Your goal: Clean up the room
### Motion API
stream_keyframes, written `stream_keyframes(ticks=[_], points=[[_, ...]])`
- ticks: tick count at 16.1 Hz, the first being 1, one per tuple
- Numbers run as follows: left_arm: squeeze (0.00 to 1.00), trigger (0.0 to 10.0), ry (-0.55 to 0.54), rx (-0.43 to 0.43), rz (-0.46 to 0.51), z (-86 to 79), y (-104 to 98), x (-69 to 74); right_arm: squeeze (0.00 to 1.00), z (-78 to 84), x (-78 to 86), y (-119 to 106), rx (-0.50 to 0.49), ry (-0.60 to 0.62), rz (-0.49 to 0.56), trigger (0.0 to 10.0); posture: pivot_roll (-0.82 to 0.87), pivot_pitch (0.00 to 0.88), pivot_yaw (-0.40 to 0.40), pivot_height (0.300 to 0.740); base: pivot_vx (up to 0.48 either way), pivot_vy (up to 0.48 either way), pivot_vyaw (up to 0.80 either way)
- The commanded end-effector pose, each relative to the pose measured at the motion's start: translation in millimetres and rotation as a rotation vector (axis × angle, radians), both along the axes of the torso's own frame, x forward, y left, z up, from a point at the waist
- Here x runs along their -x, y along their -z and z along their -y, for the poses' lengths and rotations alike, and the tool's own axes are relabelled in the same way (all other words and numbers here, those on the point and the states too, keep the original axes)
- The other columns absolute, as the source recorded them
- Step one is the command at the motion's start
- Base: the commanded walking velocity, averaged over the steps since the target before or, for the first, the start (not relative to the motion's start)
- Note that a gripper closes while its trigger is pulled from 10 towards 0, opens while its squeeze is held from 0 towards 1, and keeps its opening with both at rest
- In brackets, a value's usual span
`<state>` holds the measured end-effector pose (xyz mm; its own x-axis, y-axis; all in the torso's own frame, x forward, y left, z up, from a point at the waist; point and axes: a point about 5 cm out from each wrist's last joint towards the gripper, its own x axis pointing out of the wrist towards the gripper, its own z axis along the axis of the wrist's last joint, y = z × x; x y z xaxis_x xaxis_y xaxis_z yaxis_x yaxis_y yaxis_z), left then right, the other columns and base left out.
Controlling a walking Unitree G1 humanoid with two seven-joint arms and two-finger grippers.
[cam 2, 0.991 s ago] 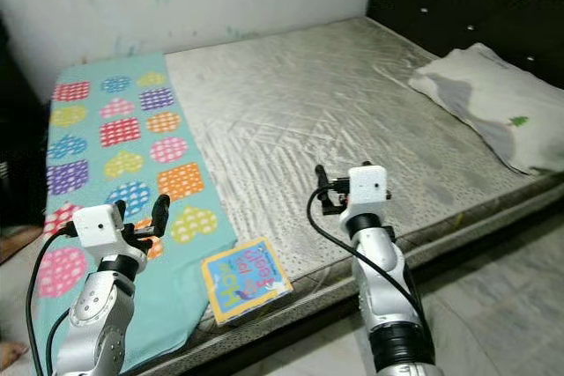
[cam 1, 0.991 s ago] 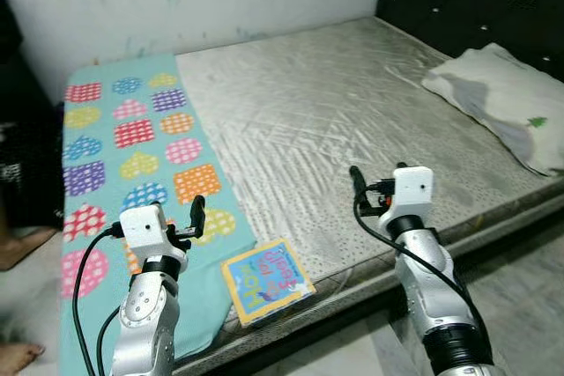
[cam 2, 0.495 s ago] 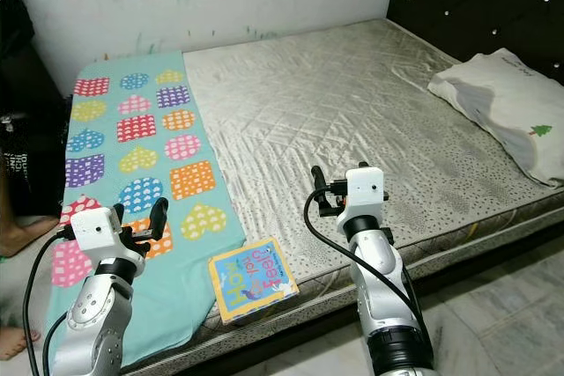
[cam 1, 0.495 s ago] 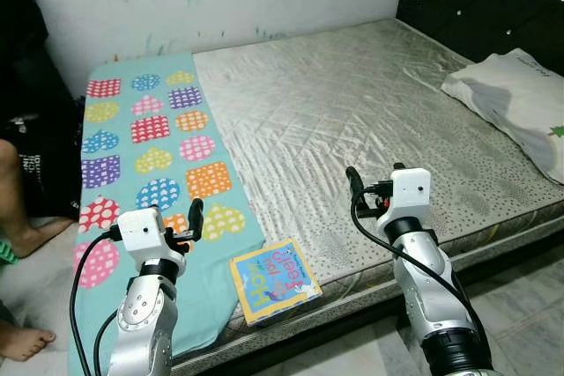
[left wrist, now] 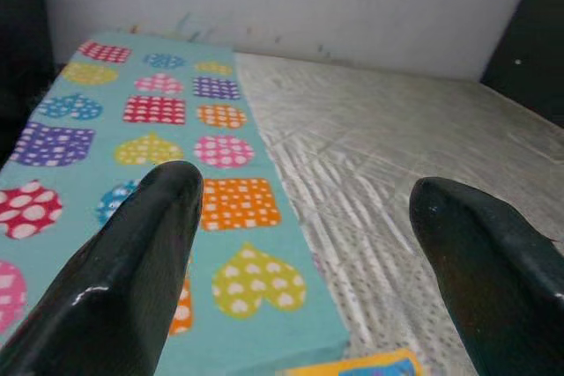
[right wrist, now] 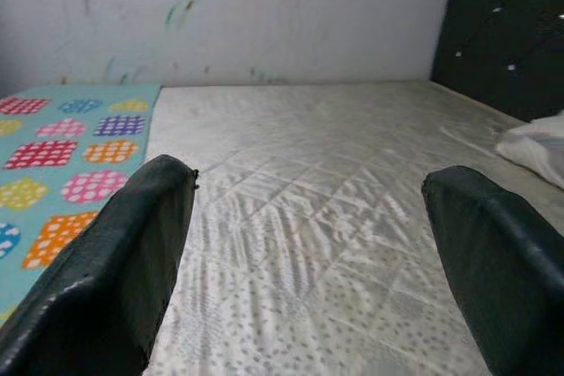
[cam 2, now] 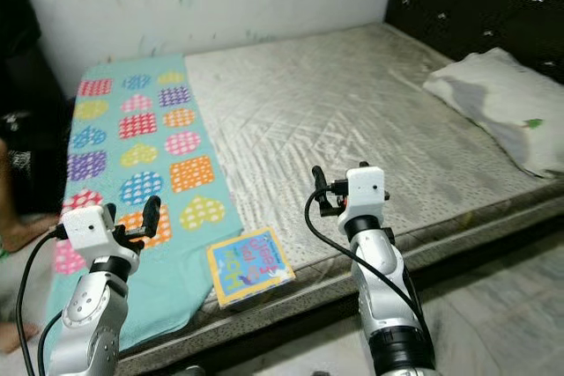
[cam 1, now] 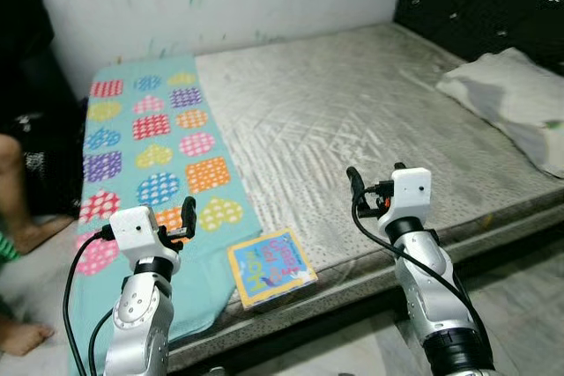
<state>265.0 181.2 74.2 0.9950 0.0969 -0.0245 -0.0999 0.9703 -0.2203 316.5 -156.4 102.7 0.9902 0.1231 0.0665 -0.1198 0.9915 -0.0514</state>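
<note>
From the head cameras, a book (cam 1: pixel 270 264) lies at the near edge of the bed (cam 1: pixel 352 112), just right of a teal heart-patterned mat (cam 1: pixel 150 143), between the left gripper (cam 1: pixel 183 216) and right gripper (cam 1: pixel 374 184). The whole scene has shifted slightly since a moment ago, so the robot moved; the book has not been picked up. In both wrist views the fingers (left wrist: pixel 132 261) stand wide apart, holding nothing.
</note>
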Motion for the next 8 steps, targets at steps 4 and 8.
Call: stream_keyframes(ticks=[4, 8], points=[[0.00, 10.0, -0.013, -0.001, 0.005, -1.6, -2.8, -2.8, 0.00, -2.4, -1.5, -3.8, 0.003, -0.022, 0.012, 10.0, -0.05, 0.012, 0.054, 0.656, 0.000, 0.000, 0.00], [0.00, 10.0, -0.036, -0.011, 0.007, -3.9, -3.4, -3.8, 0.00, 0.3, -2.5, -3.4, 0.013, -0.015, 0.010, 10.0, -0.05, 0.011, 0.053, 0.648, 0.000, 0.000, 0.00]])
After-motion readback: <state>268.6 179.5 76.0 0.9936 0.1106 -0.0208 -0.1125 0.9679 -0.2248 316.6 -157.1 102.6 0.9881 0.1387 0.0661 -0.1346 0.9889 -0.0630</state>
